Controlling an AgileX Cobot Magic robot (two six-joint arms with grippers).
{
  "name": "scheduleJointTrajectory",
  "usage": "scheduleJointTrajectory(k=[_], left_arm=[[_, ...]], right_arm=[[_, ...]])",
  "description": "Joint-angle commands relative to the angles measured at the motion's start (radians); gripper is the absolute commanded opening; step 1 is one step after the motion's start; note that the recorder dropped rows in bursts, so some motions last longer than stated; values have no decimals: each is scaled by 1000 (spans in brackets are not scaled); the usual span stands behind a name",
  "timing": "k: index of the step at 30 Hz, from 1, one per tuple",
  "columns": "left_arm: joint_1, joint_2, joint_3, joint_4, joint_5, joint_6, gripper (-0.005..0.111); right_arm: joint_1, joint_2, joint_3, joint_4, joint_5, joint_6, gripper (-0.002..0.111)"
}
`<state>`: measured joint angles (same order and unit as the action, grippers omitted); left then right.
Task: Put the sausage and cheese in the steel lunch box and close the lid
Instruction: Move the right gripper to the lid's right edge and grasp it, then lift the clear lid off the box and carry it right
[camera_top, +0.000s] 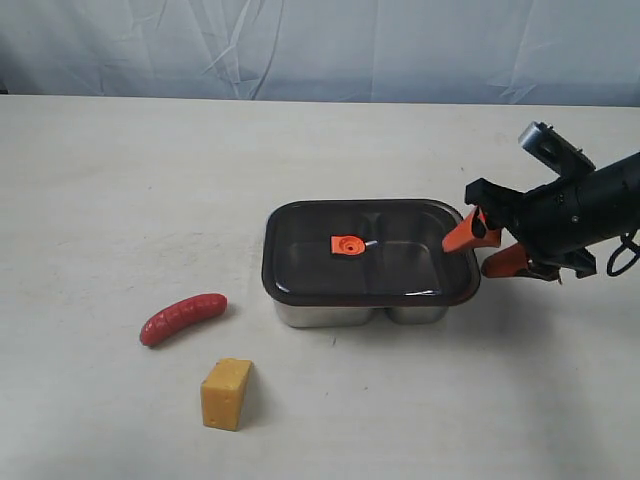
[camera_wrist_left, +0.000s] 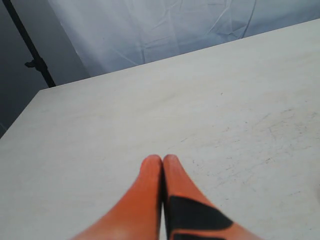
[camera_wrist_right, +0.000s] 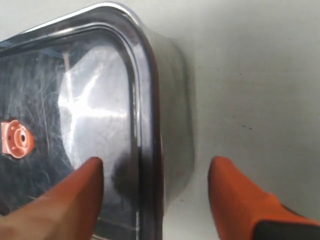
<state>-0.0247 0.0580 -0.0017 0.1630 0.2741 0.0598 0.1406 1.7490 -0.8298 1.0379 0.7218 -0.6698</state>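
Observation:
The steel lunch box stands mid-table with the dark lid resting on it, its orange valve tab at the centre. On the table to its left lies the red sausage, and the yellow cheese stands in front of the sausage. My right gripper is open and straddles the lid's right rim: one finger hangs over the lid, the other is outside the box. My left gripper is shut and empty over bare table, and does not show in the exterior view.
A white cloth backdrop hangs behind the table's far edge. In the left wrist view a black stand rises beyond the table's corner. Bare tabletop lies behind the box.

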Motion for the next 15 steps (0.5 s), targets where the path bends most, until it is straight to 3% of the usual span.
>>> scheduleJointTrajectory(k=[1,6,15], left_arm=[[3,-5,2,0,-14,-4,0],[3,-5,2,0,-14,-4,0],[3,-5,2,0,-14,-4,0]], right_arm=[[0,2,-5,5,10,-14,40],[0,2,-5,-1,19,-14,1],[0,-34,-5,-1,42,-14,0]])
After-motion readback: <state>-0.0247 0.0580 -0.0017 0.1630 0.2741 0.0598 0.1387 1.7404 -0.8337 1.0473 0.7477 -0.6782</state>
